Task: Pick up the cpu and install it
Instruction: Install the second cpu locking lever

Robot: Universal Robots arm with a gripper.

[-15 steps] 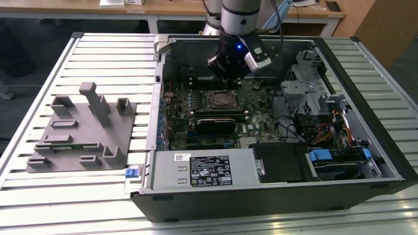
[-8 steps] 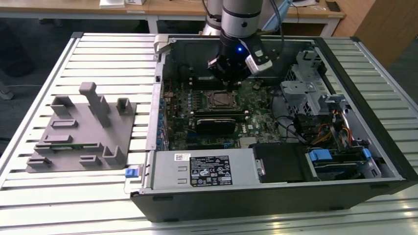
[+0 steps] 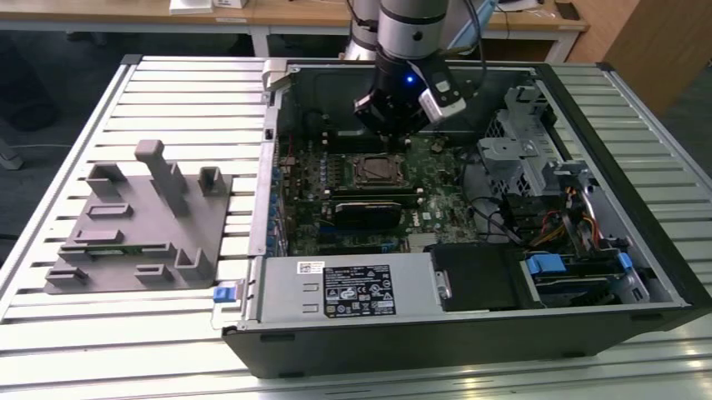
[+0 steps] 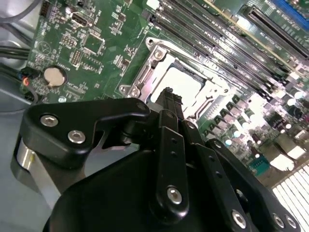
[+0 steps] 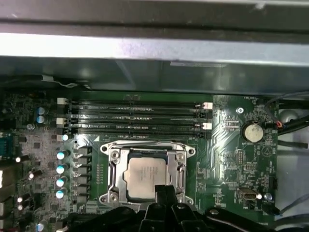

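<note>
Open computer case (image 3: 623, 275) lying on the slatted worktop (image 3: 178, 92), toward the exterior view's right; grey fixture (image 3: 139, 225) near the opposite edge. Motherboard (image 3: 445, 208) inside the case. Tool (image 5: 163, 193), fingers together and empty, just above the socket (image 5: 112, 176). The cpu (image 5: 145, 175) sits seated in the socket frame.

Room is open above the socket (image 5: 147, 176); memory slots (image 5: 135, 118) and the case wall (image 5: 154, 48) flank it along one edge.
</note>
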